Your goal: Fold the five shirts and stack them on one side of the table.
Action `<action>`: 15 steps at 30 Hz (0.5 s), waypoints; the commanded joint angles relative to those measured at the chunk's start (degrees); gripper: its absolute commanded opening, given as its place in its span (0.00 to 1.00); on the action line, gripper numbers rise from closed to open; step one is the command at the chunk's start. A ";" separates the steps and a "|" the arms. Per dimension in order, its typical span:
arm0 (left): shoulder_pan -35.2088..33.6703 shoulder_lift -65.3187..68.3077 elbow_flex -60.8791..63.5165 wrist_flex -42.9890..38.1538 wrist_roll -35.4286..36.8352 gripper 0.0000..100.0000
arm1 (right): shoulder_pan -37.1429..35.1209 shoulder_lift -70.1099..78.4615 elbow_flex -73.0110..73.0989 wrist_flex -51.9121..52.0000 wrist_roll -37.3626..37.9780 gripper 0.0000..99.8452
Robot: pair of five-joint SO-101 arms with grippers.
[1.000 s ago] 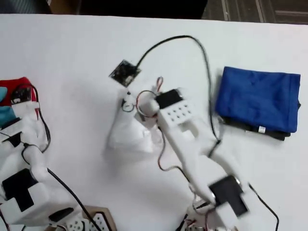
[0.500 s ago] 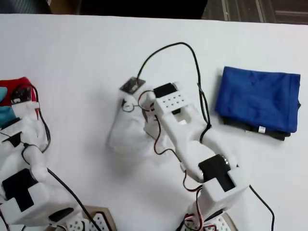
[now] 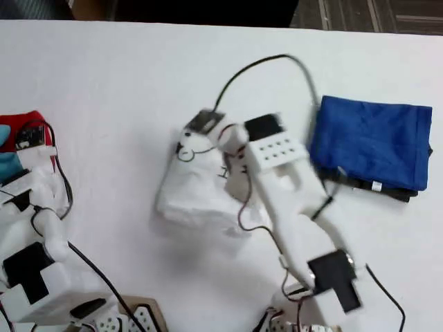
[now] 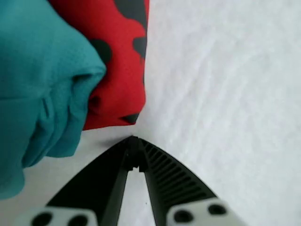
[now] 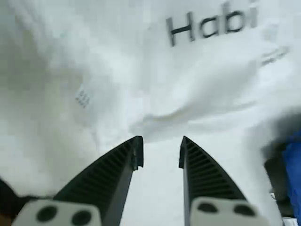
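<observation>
A crumpled white shirt (image 3: 190, 197) lies mid-table, and the right arm (image 3: 277, 155) stretches over its right side. In the right wrist view my right gripper (image 5: 160, 149) is open just above the white shirt (image 5: 188, 70), with nothing between its fingers. A folded blue shirt (image 3: 370, 138) rests on a black one (image 3: 377, 187) at the right. At the left edge, a red shirt (image 3: 24, 123) and a teal shirt (image 3: 5, 149) lie by the left arm (image 3: 34, 207). My left gripper (image 4: 135, 143) is shut and empty, close to the red shirt (image 4: 120, 56) and teal shirt (image 4: 42, 84).
A black cable (image 3: 266, 66) loops from the right arm's wrist across the middle of the table. The white table (image 3: 104, 76) stretches bare at the back left. The blue shirt's edge (image 5: 294, 188) and the black one (image 5: 275, 167) lie near the right gripper.
The right arm has swung back toward the blue stack. The white shirt has spread toward the front right. The left arm has not moved.
</observation>
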 commanded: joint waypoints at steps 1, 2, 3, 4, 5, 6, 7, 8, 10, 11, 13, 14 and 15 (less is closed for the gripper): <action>-0.44 -1.14 0.13 -0.44 0.62 0.03 | 4.88 -3.47 -2.20 -10.15 -8.09 0.14; -0.44 -1.14 0.13 -0.44 0.62 0.03 | 5.14 -2.15 -2.11 -12.62 -10.37 0.14; -0.44 -1.14 0.13 -0.44 0.62 0.03 | 5.14 -0.22 -2.11 -14.55 -11.43 0.14; -0.44 -1.14 0.13 -0.44 0.62 0.03 | 5.05 2.24 -2.29 -16.13 -11.60 0.14; -0.44 -1.14 0.13 -0.44 0.62 0.03 | 4.97 5.14 -2.73 -17.36 -11.87 0.14; -0.44 -1.14 0.13 -0.44 0.62 0.03 | 4.97 8.22 -3.08 -18.51 -11.87 0.14; -0.44 -1.14 0.13 -0.44 0.62 0.03 | 5.05 11.47 -3.87 -19.21 -11.87 0.14; -0.44 -1.14 0.13 -0.44 0.62 0.03 | 5.23 14.73 -5.10 -19.47 -11.96 0.14; -0.44 -1.14 0.13 -0.44 0.62 0.03 | 6.29 20.35 -8.88 -19.21 -13.89 0.15; -0.44 -1.14 0.13 -0.44 0.62 0.03 | 6.81 22.55 -11.34 -18.24 -15.03 0.16; -0.44 -1.14 0.13 -0.44 0.62 0.03 | 7.78 25.63 -15.82 -15.96 -16.00 0.18; -0.44 -1.14 0.13 -0.44 0.62 0.03 | 8.40 26.59 -17.76 -14.81 -16.09 0.19; -0.44 -1.14 0.13 -0.44 0.62 0.03 | 9.10 27.12 -19.69 -13.32 -16.18 0.19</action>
